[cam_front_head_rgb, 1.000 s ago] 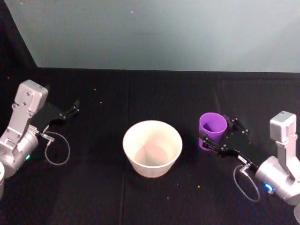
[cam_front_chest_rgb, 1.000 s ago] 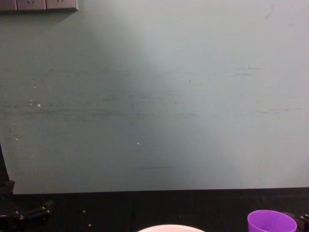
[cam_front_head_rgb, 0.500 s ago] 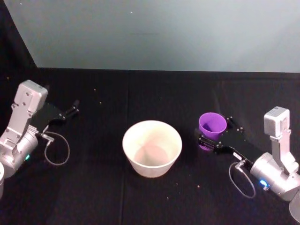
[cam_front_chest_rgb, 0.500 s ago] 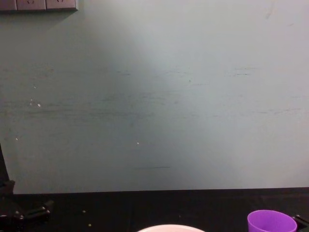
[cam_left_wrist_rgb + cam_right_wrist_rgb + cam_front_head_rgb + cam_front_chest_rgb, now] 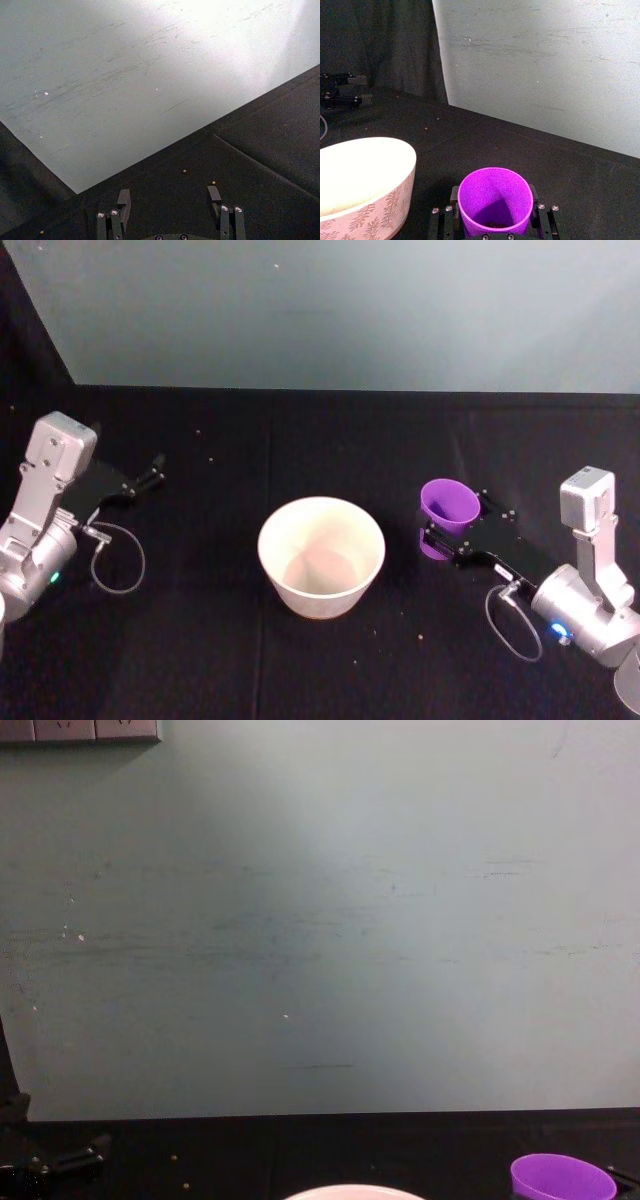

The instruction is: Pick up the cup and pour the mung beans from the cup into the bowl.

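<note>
The purple cup [image 5: 448, 506] stands right of the pale bowl [image 5: 320, 602] on the black table, leaning slightly toward it. My right gripper [image 5: 446, 534] is closing on the cup. In the right wrist view one finger [image 5: 443, 219] is on each side of the cup [image 5: 495, 196]. A few dark mung beans [image 5: 495, 225] lie at its bottom. The bowl [image 5: 375, 210] has a leaf pattern on its outer wall. In the chest view the cup's rim [image 5: 562, 1179] and the bowl's rim [image 5: 340, 1191] show at the lower edge. My left gripper [image 5: 152, 471] rests open at the far left.
Stray beans [image 5: 212, 459] dot the black cloth, some near the left gripper [image 5: 169, 197]. A pale wall [image 5: 350, 310] closes off the table's far edge. Open cloth lies between the bowl and each arm.
The right arm has begun to close its gripper on the cup, which has shifted slightly toward the bowl and tilted. The left gripper has stayed still.
</note>
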